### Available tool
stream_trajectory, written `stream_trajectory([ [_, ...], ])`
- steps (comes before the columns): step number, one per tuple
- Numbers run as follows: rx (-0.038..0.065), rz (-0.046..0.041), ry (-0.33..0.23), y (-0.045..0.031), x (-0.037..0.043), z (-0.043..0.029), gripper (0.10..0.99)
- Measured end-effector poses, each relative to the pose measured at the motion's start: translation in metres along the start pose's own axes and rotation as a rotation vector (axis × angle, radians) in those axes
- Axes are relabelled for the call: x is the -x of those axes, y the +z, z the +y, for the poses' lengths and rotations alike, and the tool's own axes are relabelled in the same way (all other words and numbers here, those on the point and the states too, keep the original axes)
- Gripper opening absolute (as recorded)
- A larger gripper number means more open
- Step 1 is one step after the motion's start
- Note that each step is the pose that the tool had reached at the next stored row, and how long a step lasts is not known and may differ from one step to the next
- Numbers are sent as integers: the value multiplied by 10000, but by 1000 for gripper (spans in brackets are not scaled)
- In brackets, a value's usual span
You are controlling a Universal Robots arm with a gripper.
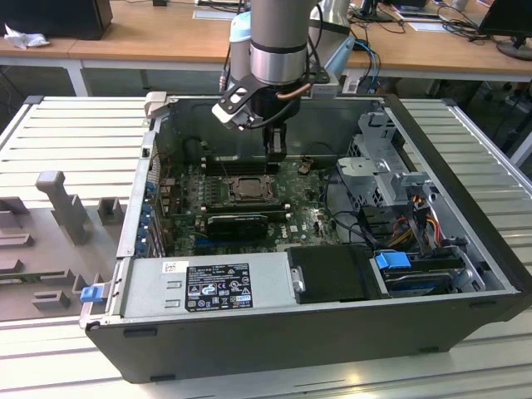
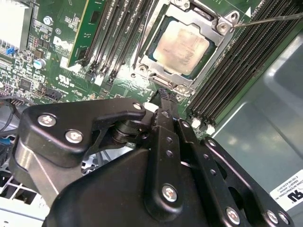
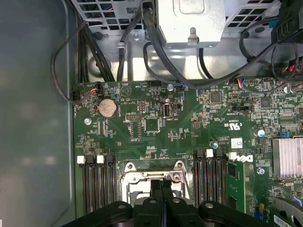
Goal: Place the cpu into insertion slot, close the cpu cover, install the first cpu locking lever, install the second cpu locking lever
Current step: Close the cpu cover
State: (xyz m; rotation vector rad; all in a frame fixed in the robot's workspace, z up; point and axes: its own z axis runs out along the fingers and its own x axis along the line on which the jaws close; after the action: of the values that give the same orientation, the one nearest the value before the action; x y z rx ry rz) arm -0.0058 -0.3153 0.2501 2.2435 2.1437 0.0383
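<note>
Black gripper (image 2: 163, 97) clenched shut on nothing, its tips just at the edge of the metal cover (image 2: 214, 56). The cover lies down over the chip (image 2: 182, 47), seated in its socket (image 2: 149, 52). A slip could gouge the board (image 3: 156, 127) or bend the thin lever wire (image 2: 270, 19). Memory slots (image 2: 227, 71) crowd both sides, and the case wall (image 2: 265, 118) stands near.

The exterior view is looking steeply down into the computer case (image 1: 332, 332); both wrist views are closely sharing the insertion slot (image 2: 147, 60) (image 3: 135, 179).
</note>
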Motion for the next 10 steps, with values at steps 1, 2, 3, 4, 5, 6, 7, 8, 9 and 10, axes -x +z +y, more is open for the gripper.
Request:
stream_trajectory([
  [1, 0, 0, 0, 0, 0, -4, 106],
  [2, 1, 0, 0, 0, 0, -9, 106],
  [3, 1, 1, 0, 0, 1, -26, 106],
  [4, 1, 1, 0, 0, 2, -38, 106],
  [5, 0, 1, 1, 3, 2, -46, 106],
  [6, 0, 0, -2, 33, 4, -95, 106],
  [7, 1, 0, 0, 57, 5, -127, 106],
  [8, 0, 2, -18, 78, 6, -145, 106],
  [9, -1, 6, -50, 91, 6, -159, 106],
  [10, -4, 23, -124, 110, 7, -189, 106],
])
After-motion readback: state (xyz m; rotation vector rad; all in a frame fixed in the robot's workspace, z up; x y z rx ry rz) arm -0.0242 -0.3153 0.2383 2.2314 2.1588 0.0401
